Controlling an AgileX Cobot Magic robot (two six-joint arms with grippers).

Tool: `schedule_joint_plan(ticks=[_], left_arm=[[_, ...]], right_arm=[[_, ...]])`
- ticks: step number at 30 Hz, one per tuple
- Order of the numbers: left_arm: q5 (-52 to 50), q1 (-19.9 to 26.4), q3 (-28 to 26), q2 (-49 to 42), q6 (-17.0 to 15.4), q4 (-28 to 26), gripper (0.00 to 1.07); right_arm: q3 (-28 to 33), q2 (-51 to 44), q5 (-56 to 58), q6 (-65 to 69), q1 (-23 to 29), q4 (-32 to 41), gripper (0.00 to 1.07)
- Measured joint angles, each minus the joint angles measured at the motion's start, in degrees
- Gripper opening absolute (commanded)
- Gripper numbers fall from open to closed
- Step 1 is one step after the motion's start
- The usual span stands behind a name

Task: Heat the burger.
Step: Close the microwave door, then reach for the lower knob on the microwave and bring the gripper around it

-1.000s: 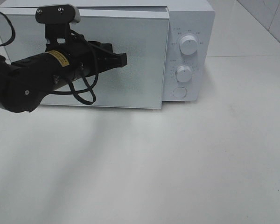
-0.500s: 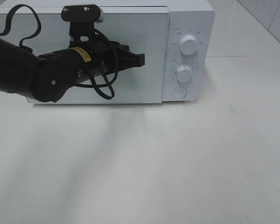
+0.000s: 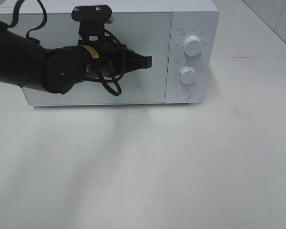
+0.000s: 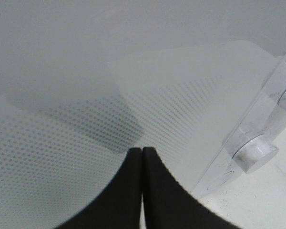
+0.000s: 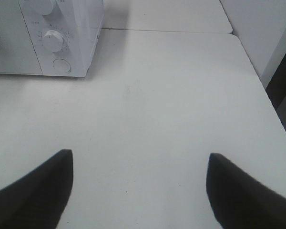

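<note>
now the microwave door (image 3: 143, 86) has swung flush under the left jaws, pinched together; right jaws gape empty. burger presumably inside, so dials (image 3: 188, 75) next.

A robot laboratory bench, mocked up as a kitchen corner, is suggested rather than a home. A white microwave (image 3: 157, 81) with rotary dials (image 3: 192, 46) is set on a plain white table (image 3: 181, 167). Pale tiled surfaces (image 3: 271, 14) are seen behind it. A black robot arm (image 3: 33, 67) with loose cabling is seen before its door.
</note>
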Motion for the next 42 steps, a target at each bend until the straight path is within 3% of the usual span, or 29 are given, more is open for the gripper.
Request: schedule_joint_plan(ticks=[7,8,9,10,11,12,14,15,16,20,22,35,42], left_arm=[[10.3,-2.0,-0.5,-3.6,0.0,-0.2,0.0],[12.7,-2.4,-0.5,-4.1,0.0,-0.2,0.04],[17.5,-3.0,-0.5,-5.2,0.0,-0.2,0.18],[17.5,-3.0,-0.5,-5.2,0.0,-0.2,0.18],[19.9,-3.0,-0.5,-5.7,0.0,-0.2,0.29],[19.9,-3.0,-0.5,-5.7,0.0,-0.2,0.29],[28.6,-3.2,-0.5,-7.6,0.0,-0.2,0.93],[28.6,-3.2,-0.5,-7.6,0.0,-0.2,0.93],[31.1,-3.2,-0.5,-8.1,0.0,-0.2,1.02],[38.2,-3.2,-0.5,-10.1,0.0,-0.2,0.98],[47.0,-3.2,-0.5,-12.7,0.0,-0.2,0.98],[68.8,-2.6,-0.5,-20.5,0.0,0.3,0.98],[78.0,4.3,-0.6,-22.2,0.0,0.4,0.98]], right_arm=[[0.0,0.0,0.0,0.0,0.0,0.0,0.73],[0.0,0.0,0.0,0.0,0.0,0.0,0.73],[0.0,0.0,0.0,0.0,0.0,0.0,0.73],[0.0,0.0,0.0,0.0,0.0,0.0,0.73],[0.0,0.0,0.0,0.0,0.0,0.0,0.73],[0.0,0.0,0.0,0.0,0.0,0.0,0.73],[0.0,0.0,0.0,0.0,0.0,0.0,0.73],[0.0,0.0,0.0,0.0,0.0,0.0,0.73],[0.0,0.0,0.0,0.0,0.0,0.0,0.73],[0.0,0.0,0.0,0.0,0.0,0.0,0.73],[0.0,0.0,0.0,0.0,0.0,0.0,0.73],[0.0,0.0,0.0,0.0,0.0,0.0,0.73],[0.0,0.0,0.0,0.0,0.0,0.0,0.73]])
